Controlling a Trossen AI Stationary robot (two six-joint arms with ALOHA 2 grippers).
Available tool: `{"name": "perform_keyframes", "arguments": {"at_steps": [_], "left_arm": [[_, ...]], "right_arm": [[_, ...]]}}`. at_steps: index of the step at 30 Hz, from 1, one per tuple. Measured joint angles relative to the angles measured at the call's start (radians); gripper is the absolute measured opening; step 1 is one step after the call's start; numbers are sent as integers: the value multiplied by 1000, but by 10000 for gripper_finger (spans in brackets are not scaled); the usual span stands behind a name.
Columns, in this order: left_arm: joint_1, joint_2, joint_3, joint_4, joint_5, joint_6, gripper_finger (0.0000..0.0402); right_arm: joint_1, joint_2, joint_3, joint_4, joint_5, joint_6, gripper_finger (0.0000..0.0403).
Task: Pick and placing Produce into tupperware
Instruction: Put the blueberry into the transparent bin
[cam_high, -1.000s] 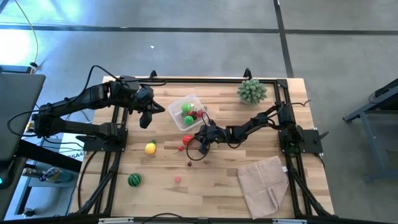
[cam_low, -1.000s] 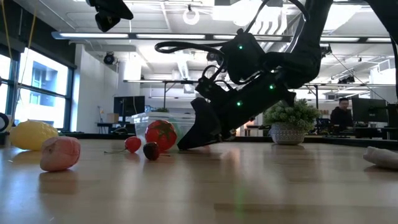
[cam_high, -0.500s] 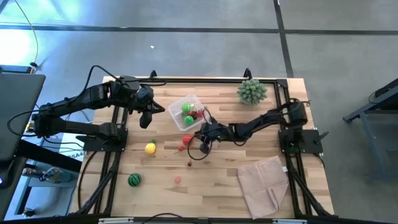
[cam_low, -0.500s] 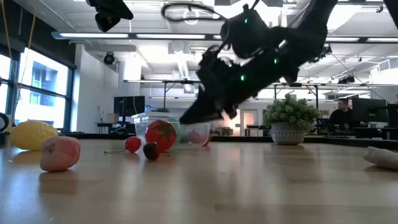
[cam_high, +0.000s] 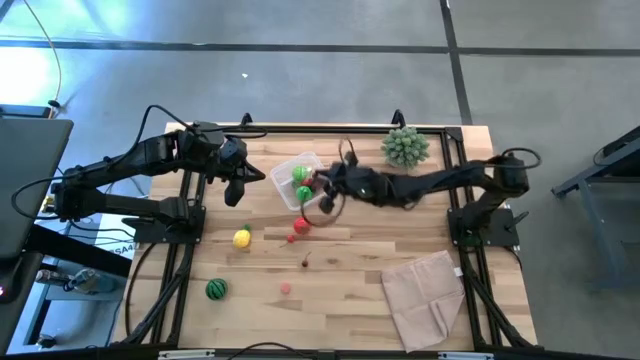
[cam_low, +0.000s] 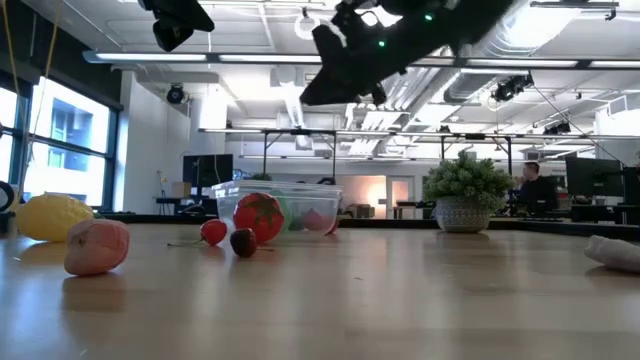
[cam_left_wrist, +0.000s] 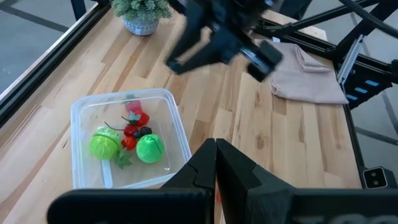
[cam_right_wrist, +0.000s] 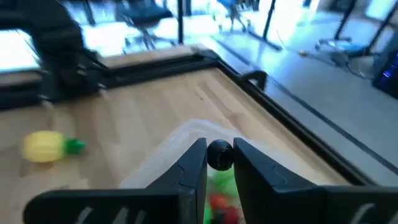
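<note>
The right hand (cam_high: 322, 183) hangs raised over the near-right edge of the clear tupperware tub (cam_high: 283, 168), its arm stretched across the wooden counter (cam_high: 360, 270) from the right side. Its wrist view shows the two fingers (cam_right_wrist: 189, 167) pinching a small dark round berry (cam_right_wrist: 219, 155) between their tips, with the tub blurred right below. In the low view this hand (cam_low: 322, 90) sits high above the counter, well clear of the tub (cam_low: 320, 200).

The left hand (cam_high: 238, 188) waits above the counter's back-left part, just left of the tub, fingers pressed together with nothing between them — its own camera shows the two tips (cam_left_wrist: 216, 149) meeting.

Inside the tub, the left wrist view shows two green rounds (cam_left_wrist: 150, 149) — one of them leafy (cam_left_wrist: 103, 144) — with small red and dark berries (cam_left_wrist: 135, 126) between and behind them.

Outside the tub, a red tomato (cam_high: 301, 225) lies on the counter just in front of it, with a tiny red berry (cam_high: 291, 238) beside it. The yellow lemon (cam_high: 242, 238) lies further left, the green striped melon ball (cam_high: 216, 290) near the front-left corner. A small dark berry (cam_high: 305, 263) and a pinkish fruit (cam_high: 286, 288) lie apart toward the front middle.

A spiky pale-green plant ball (cam_high: 405, 146) stands at the back right, and a beige folded cloth (cam_high: 424, 292) lies at the front right.
</note>
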Motion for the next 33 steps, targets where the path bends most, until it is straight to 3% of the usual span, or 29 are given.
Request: {"name": "perform_keyframes", "arguments": {"at_steps": [4, 8, 12, 20, 27, 33], "left_arm": [[0, 0, 0, 0, 0, 0, 1], [0, 0, 0, 0, -1, 0, 1], [0, 0, 0, 0, -3, 0, 1], [0, 0, 0, 0, -3, 0, 1], [0, 0, 0, 0, -3, 0, 1], [0, 0, 0, 0, -3, 0, 1]], "right_arm": [[-78, 60, 173, -262, -78, 17, 55], [-150, 154, 325, -484, -220, 86, 55], [-194, 266, 421, -621, -329, 118, 55], [-211, 412, 507, -668, -420, 123, 55], [-211, 423, 508, -679, -424, 143, 63], [-224, 423, 508, -680, -438, 141, 94]]}}
